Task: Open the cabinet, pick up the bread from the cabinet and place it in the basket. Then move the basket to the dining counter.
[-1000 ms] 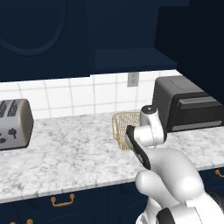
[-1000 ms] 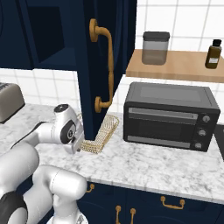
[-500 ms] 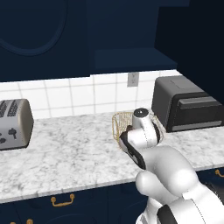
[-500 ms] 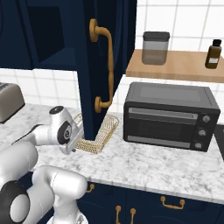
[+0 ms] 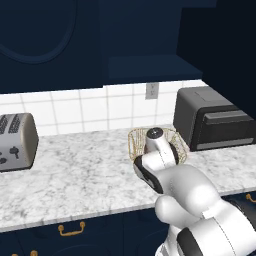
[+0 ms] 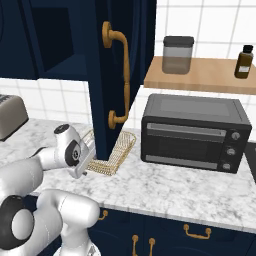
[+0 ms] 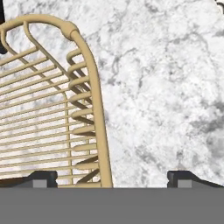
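The golden wire basket (image 5: 134, 141) (image 6: 119, 148) stands on the marbled worktop (image 5: 75, 175) below the navy cabinet (image 5: 145, 30). The cabinet's door (image 6: 107, 75) stands open, with its brass handle (image 6: 123, 75) facing out. My gripper (image 7: 111, 179) is open just above the worktop. It straddles the basket's rim (image 7: 94, 100): one fingertip (image 7: 41, 177) is over the mesh and the other (image 7: 183, 177) is over bare marble. My arm (image 5: 160, 160) covers most of the basket's inside. A brown sliver of the bread shows in the basket, by the left fingertip. The dining counter is out of view.
A black toaster oven (image 5: 212, 120) (image 6: 192, 130) sits right of the basket, close to it. A silver toaster (image 5: 15, 140) stands far left. A wooden shelf holds a jar (image 6: 177, 55) and a bottle (image 6: 244, 60). Navy drawers with brass pulls (image 5: 70, 229) run under the worktop.
My hand has dropped lower and drawn slightly back toward the basket's near rim. The basket and the cabinet door have stayed put.
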